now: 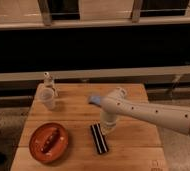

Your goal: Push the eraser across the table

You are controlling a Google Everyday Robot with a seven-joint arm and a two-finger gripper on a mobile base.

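The eraser [100, 138], a long black block with pale stripes, lies on the wooden slatted table [133, 145], a little right of the orange plate. My gripper [107, 128] hangs down from the white arm that reaches in from the right. It sits right against the eraser's far right end, low over the tabletop.
An orange plate [49, 142] with a piece of food on it lies at the front left. A clear cup [48, 98] and a small bottle [48, 80] stand at the back left. A small light-blue lump [94, 99] lies behind the arm.
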